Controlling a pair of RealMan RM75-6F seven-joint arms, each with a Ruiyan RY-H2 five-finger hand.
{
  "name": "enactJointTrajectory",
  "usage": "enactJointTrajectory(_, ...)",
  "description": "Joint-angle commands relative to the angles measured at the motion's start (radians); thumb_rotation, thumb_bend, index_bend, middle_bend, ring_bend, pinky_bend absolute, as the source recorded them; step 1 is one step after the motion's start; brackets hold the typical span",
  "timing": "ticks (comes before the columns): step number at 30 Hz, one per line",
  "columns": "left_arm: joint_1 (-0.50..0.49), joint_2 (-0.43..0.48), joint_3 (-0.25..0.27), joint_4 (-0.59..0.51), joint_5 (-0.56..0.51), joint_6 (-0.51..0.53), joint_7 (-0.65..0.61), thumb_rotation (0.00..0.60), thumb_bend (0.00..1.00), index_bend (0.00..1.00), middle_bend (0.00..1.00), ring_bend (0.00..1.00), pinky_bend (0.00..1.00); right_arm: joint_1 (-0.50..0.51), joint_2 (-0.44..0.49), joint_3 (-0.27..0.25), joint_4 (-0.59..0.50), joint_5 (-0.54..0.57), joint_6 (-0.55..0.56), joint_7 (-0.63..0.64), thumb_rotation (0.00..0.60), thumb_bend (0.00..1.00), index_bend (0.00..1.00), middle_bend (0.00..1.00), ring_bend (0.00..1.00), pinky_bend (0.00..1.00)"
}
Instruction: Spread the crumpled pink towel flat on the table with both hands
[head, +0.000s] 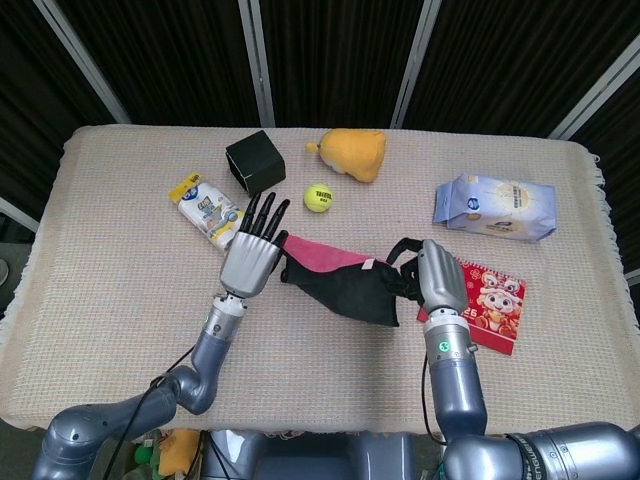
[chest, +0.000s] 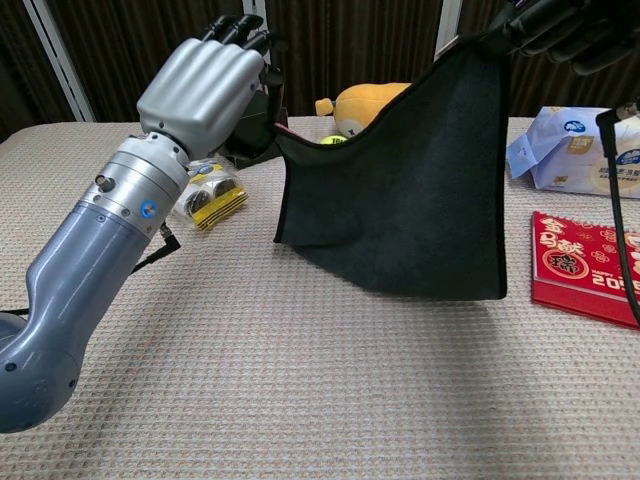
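The towel (head: 345, 280) (chest: 410, 200) hangs in the air between my two hands, pink on its far face and dark on the face toward the chest camera. My left hand (head: 249, 262) (chest: 205, 85) pinches its left top corner, the other fingers pointing away. My right hand (head: 437, 277) (chest: 560, 25) grips the right top corner, high at the frame edge in the chest view. The cloth is stretched fairly wide along its top edge, and its lower edge hangs just above the table (head: 120, 290).
A yellow-white packet (head: 207, 207) lies just left of my left hand. Behind the towel are a black box (head: 254, 162), a tennis ball (head: 318, 197) and an orange plush (head: 352, 152). A red booklet (head: 487, 305) lies by my right hand, with a blue-white bag (head: 494, 207) behind it.
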Motion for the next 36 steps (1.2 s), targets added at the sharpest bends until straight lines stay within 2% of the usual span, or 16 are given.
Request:
enactJointTrajectory(1, 0.018, 0.061, -0.016, -0.108, -0.01, 0.016, 0.037, 0.6, 0.43, 0.62, 0.13, 0.0, 0.0, -0.01, 0.012, -0.012, 0.0, -0.01, -0.017, 0.008, 0.6, 0.62, 0.76, 1.0, 1.0, 0.97)
enactJointTrajectory(9, 0.042, 0.149, -0.025, -0.262, -0.015, 0.024, 0.107, 0.6, 0.43, 0.63, 0.12, 0.0, 0.0, -0.031, 0.043, -0.029, 0.0, -0.023, -0.069, 0.038, 0.6, 0.62, 0.77, 1.0, 1.0, 0.97)
enactJointTrajectory(15, 0.05, 0.19, -0.036, -0.323, -0.024, 0.02, 0.132, 0.6, 0.43, 0.63, 0.12, 0.0, 0.0, -0.037, 0.064, -0.036, 0.0, -0.03, -0.087, 0.054, 0.6, 0.62, 0.77, 1.0, 1.0, 0.97)
enactJointTrajectory(24, 0.043, 0.227, -0.06, -0.374, -0.037, 0.011, 0.161, 0.6, 0.43, 0.64, 0.12, 0.0, 0.0, -0.054, 0.11, -0.053, 0.006, -0.042, -0.131, 0.068, 0.6, 0.62, 0.77, 1.0, 1.0, 0.97)
enactJointTrajectory(36, -0.008, 0.219, -0.115, -0.364, -0.077, -0.022, 0.194, 0.6, 0.43, 0.64, 0.12, 0.0, 0.0, -0.067, 0.137, -0.059, 0.121, -0.054, -0.249, 0.144, 0.6, 0.62, 0.78, 1.0, 1.0, 0.97)
